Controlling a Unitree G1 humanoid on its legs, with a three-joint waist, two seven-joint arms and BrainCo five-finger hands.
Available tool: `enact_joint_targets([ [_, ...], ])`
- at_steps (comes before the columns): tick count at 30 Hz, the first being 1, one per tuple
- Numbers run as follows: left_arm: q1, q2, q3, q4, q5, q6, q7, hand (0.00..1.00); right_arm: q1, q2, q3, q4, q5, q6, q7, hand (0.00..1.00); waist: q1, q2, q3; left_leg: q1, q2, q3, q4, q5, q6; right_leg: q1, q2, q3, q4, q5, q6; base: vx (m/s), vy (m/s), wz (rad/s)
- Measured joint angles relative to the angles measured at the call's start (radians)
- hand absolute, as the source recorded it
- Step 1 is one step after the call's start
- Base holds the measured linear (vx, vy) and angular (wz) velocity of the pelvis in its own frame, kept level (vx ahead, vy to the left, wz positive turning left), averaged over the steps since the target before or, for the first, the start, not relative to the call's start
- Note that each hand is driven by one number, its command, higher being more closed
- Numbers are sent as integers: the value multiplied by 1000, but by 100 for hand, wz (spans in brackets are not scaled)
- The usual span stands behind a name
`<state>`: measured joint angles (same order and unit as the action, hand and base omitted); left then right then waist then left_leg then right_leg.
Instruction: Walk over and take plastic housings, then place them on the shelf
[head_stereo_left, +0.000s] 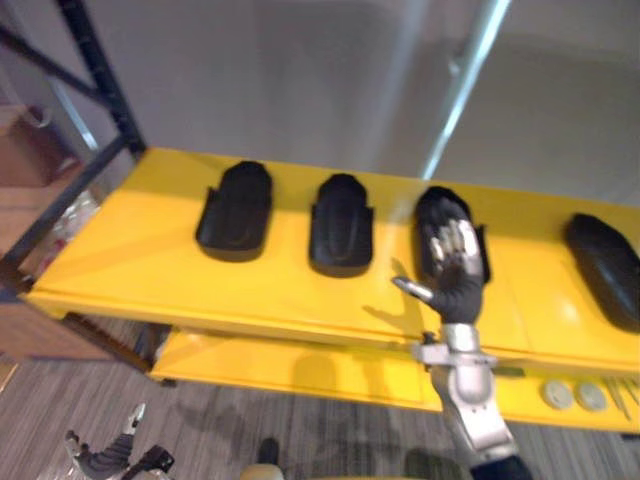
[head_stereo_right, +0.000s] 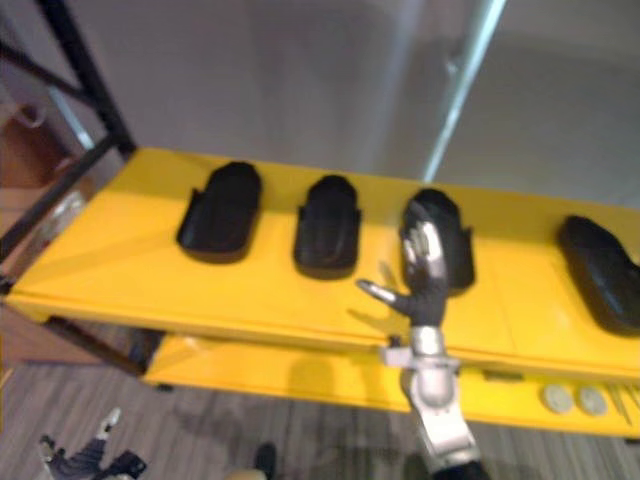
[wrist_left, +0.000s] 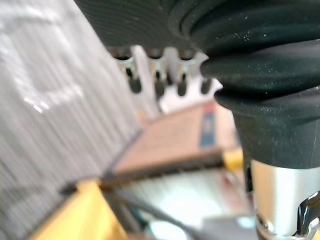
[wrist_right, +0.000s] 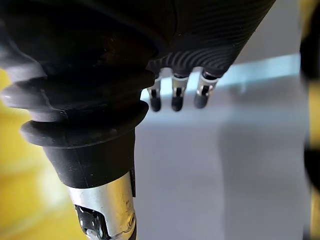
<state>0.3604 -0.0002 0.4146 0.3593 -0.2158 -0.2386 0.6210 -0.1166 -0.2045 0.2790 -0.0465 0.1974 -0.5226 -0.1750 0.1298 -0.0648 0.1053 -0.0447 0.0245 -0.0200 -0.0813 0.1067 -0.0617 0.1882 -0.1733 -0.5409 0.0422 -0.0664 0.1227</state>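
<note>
We saw four glossy black housings (head_stereo_left: 234, 210) spaced along the shelf (head_stereo_left: 150, 262), front edge free; right robot hand (head_stereo_left: 458, 272) splayed, left robot hand (head_stereo_left: 100, 456) splayed too.

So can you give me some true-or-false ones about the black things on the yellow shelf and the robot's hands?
1. Four black housings lie on the top board of the yellow shelf. True.
2. The right hand is clutching a housing. False: its fingers are straight and it holds nothing. It is raised in front of the third one from the left.
3. The left hand is held well above the floor. True.
4. The housings are stacked in one pile. False: they lie side by side in a row, apart from each other.
5. Two small round discs lie on the shelf's lower board. True.
</note>
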Motion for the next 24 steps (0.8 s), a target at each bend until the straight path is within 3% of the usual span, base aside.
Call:
enact_joint_targets([
  [5,16,-15,-4,29,68,-17,-71,0,-204,0,30,123,-11,104,15,0,52,33,41,-49,-27,-71,-5,15,20,23,-4,-130,0,0,0,-48,-1,73],
  [9,20,-12,-23,92,70,-31,-151,0,-273,3,49,186,-68,140,-24,0,67,50,52,-52,-21,15,0,30,39,57,-18,-190,23,-1,-2,-34,39,59],
  [10,29,-13,-45,118,77,-31,-194,0,-313,14,57,221,-90,162,-23,0,85,49,52,-42,-27,21,0,28,41,58,-33,-195,46,-2,-3,7,50,5],
  [15,23,-10,-98,158,116,-33,-284,0,-365,61,72,259,-92,175,9,0,85,49,53,-30,-47,37,0,29,54,58,-59,-191,59,-5,-7,10,30,-7],
  [20,-22,14,-181,253,147,-41,-331,0,-399,79,174,287,-101,175,72,0,78,48,54,-23,-40,66,-5,23,55,50,-58,-154,53,-20,-33,-23,-26,-18],
  [24,-29,17,-241,290,147,-44,-338,0,-435,89,211,303,-251,187,36,0,79,47,56,-26,-25,72,-5,36,43,41,-45,-140,52,-35,-48,-52,-57,-8],
])
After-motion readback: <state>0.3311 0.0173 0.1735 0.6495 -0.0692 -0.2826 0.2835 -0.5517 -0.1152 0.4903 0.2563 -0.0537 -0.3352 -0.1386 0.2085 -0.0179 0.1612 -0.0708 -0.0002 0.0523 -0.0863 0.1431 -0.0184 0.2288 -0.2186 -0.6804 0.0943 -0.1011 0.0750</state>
